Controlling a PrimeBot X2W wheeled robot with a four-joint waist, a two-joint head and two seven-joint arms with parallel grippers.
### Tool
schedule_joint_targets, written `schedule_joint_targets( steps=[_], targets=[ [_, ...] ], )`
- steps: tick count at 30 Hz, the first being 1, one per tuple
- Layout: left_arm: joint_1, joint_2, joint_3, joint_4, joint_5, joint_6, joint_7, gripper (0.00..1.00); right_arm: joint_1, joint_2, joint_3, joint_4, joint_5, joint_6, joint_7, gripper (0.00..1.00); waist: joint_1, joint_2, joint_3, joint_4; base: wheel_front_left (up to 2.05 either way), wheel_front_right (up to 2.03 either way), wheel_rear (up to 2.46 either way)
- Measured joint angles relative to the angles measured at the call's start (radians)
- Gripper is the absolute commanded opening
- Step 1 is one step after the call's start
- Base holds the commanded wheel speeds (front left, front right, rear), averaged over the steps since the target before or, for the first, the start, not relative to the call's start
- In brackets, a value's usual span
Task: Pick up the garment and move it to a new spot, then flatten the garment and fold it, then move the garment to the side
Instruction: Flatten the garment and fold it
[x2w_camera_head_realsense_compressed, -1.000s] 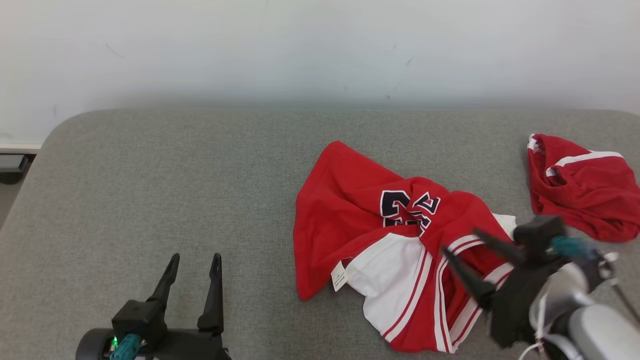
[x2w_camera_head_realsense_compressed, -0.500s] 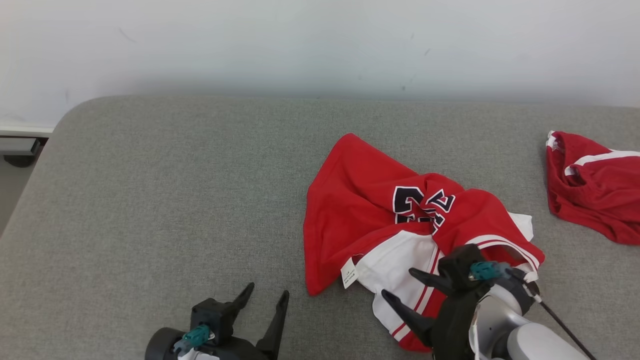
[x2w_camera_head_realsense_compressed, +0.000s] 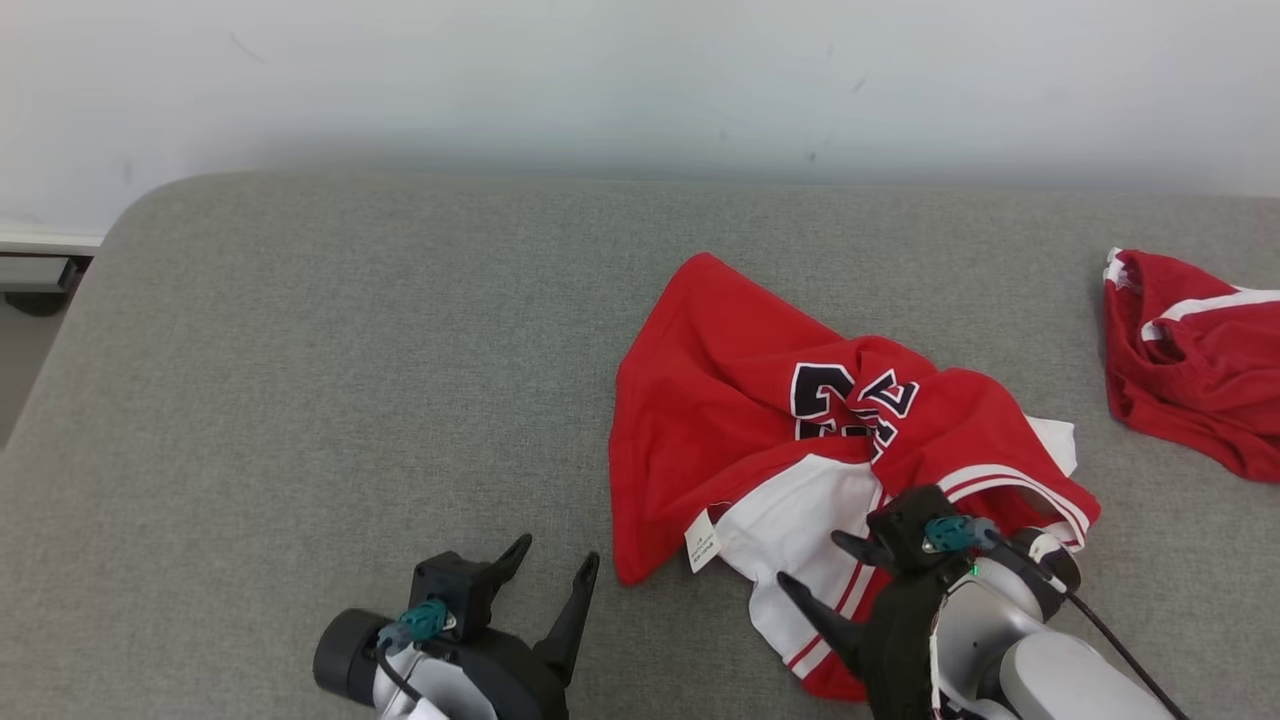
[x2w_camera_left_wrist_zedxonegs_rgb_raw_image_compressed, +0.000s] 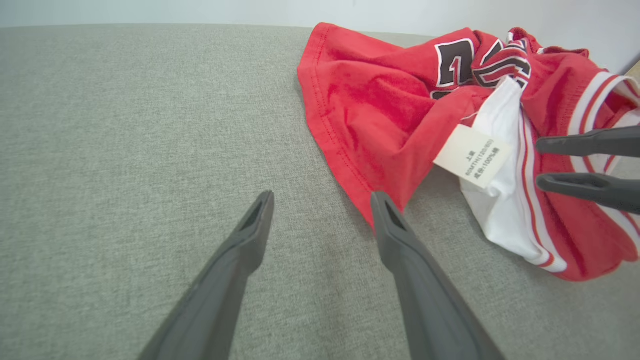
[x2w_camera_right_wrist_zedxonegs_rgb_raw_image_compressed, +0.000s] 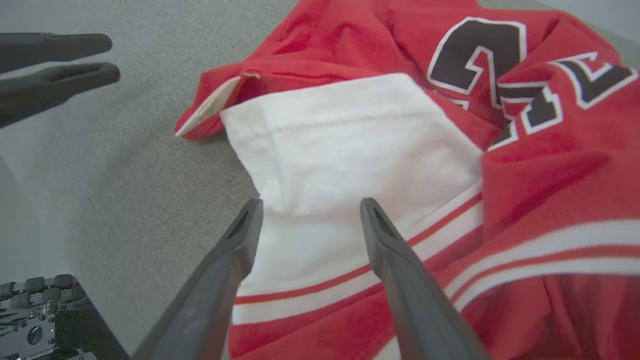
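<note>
The garment (x2w_camera_head_realsense_compressed: 740, 420) is a red and white jersey with dark numbers, lying crumpled right of centre on the grey padded surface (x2w_camera_head_realsense_compressed: 300, 350). My right gripper (x2w_camera_head_realsense_compressed: 810, 560) is open, its fingers low over the white panel at the near edge of the garment (x2w_camera_right_wrist_zedxonegs_rgb_raw_image_compressed: 350, 140), one to each side of a fold. In the right wrist view the gripper (x2w_camera_right_wrist_zedxonegs_rgb_raw_image_compressed: 311, 202) holds nothing. My left gripper (x2w_camera_head_realsense_compressed: 557, 553) is open on bare surface just left of the red hem. In the left wrist view the gripper (x2w_camera_left_wrist_zedxonegs_rgb_raw_image_compressed: 324, 195) points at bare surface, with the garment (x2w_camera_left_wrist_zedxonegs_rgb_raw_image_compressed: 390, 100) and its white label (x2w_camera_left_wrist_zedxonegs_rgb_raw_image_compressed: 472, 156) to the upper right.
A second red garment with white trim (x2w_camera_head_realsense_compressed: 1200, 380) lies at the right edge of the surface. A white wall (x2w_camera_head_realsense_compressed: 600, 80) runs behind. The surface's rounded left corner drops to the floor (x2w_camera_head_realsense_compressed: 30, 300). Open grey surface stretches to the left of the jersey.
The head view has shifted a little. My left gripper has moved right, close to the jersey's hem. My right gripper has come down and left onto the white panel. Both stayed open.
</note>
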Motion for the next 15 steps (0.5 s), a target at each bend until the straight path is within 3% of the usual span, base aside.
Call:
schedule_joint_targets(
  steps=[7,8,9,10,15],
  targets=[
    [-0.032,-0.003,-0.017,0.014,-0.009,0.0,-0.029,1.0,-0.005,0.008,0.007,0.094,-0.017,-0.01,-0.018,1.0,0.0,0.0,0.0,0.027,0.0,0.0,0.0],
    [-0.032,-0.003,-0.02,0.016,-0.014,0.001,-0.034,1.0,-0.005,0.014,0.012,0.109,-0.018,-0.013,-0.02,0.75,0.0,0.0,-0.001,0.032,0.0,0.0,0.0],
    [-0.032,-0.003,-0.02,0.019,-0.022,0.002,-0.039,1.0,-0.006,0.023,0.015,0.122,-0.018,-0.013,-0.021,0.43,0.0,0.0,-0.002,0.036,0.0,0.0,0.0],
    [-0.032,-0.004,-0.02,0.021,-0.027,0.009,-0.042,1.0,-0.008,0.033,0.018,0.135,-0.018,-0.012,-0.023,0.0,0.0,0.0,-0.003,0.039,0.0,0.0,0.0],
    [-0.032,-0.004,-0.02,0.032,-0.037,0.019,-0.067,1.0,-0.023,0.043,0.032,0.195,-0.027,-0.011,-0.031,0.0,0.0,0.0,-0.01,0.042,0.0,0.0,0.0]
  ],
)
